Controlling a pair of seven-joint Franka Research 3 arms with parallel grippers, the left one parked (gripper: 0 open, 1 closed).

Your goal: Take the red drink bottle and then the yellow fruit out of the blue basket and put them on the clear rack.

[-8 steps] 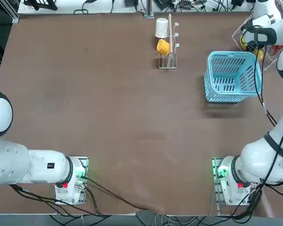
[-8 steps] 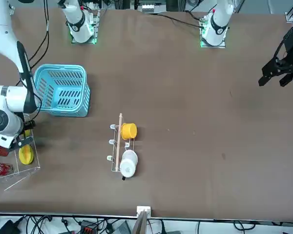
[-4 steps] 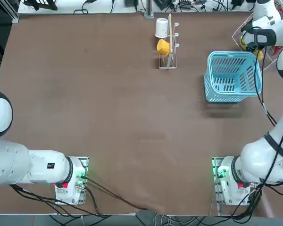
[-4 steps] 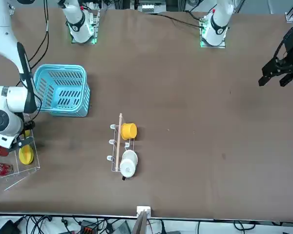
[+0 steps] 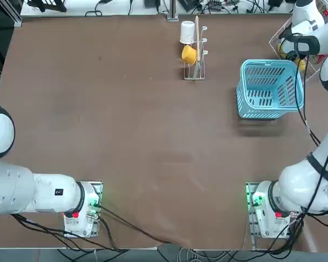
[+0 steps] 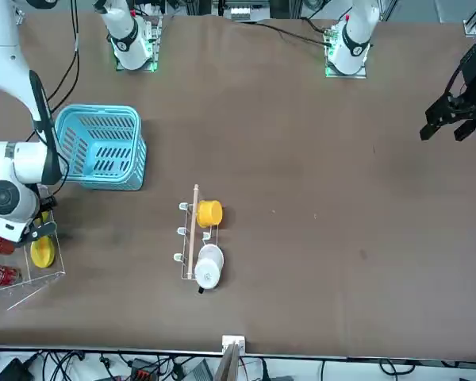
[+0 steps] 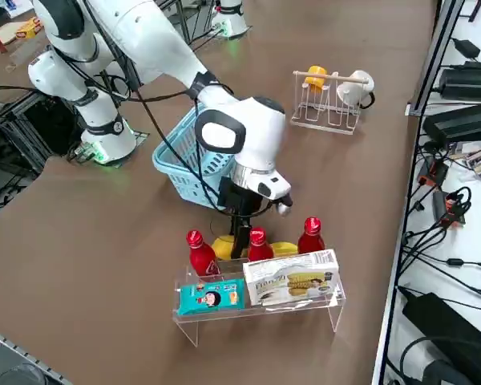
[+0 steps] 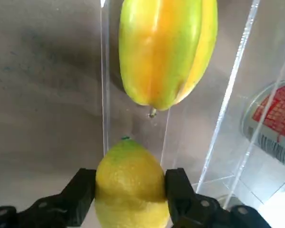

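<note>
Reaching far out toward the tabletop's far right corner with the right arm, forearm slanting down and wrist bending so the right gripper (image 8: 129, 190) is pointing downward. Pinching the yellow fruit (image 8: 129, 183) between both black fingers (image 8: 80, 192), one pad pressing each flank. Hanging low with the white wrist housing (image 7: 244, 132) sitting above the hand, black cable trailing back along the forearm. Clamping firmly, jaws spread only as wide as the load.
</note>
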